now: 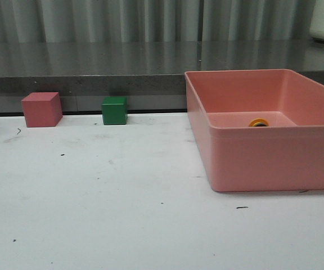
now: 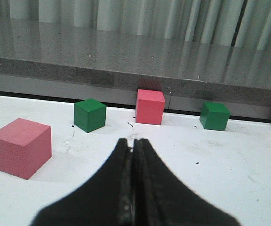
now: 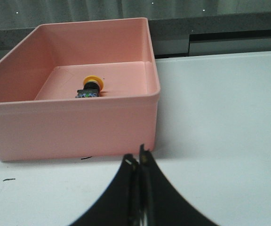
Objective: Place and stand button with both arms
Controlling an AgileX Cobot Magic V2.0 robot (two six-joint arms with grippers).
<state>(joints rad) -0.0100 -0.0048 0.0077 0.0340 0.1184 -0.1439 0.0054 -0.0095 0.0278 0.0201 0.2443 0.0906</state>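
The button (image 3: 91, 87) lies on its side inside the pink bin (image 3: 74, 120), its yellow cap toward the bin's back wall. In the front view only the yellow cap (image 1: 258, 122) shows over the bin's front wall (image 1: 269, 160). My right gripper (image 3: 137, 159) is shut and empty, well above the white table and well back from the bin's near wall. My left gripper (image 2: 132, 142) is shut and empty over the table, facing the row of cubes. Neither arm shows in the front view.
A pink cube (image 1: 41, 109) and a green cube (image 1: 114, 110) stand at the table's back edge. The left wrist view shows a near pink cube (image 2: 20, 147), a green cube (image 2: 89, 114), a far pink cube (image 2: 149, 106) and another green cube (image 2: 214, 116). A grey ledge (image 1: 94, 62) runs behind.
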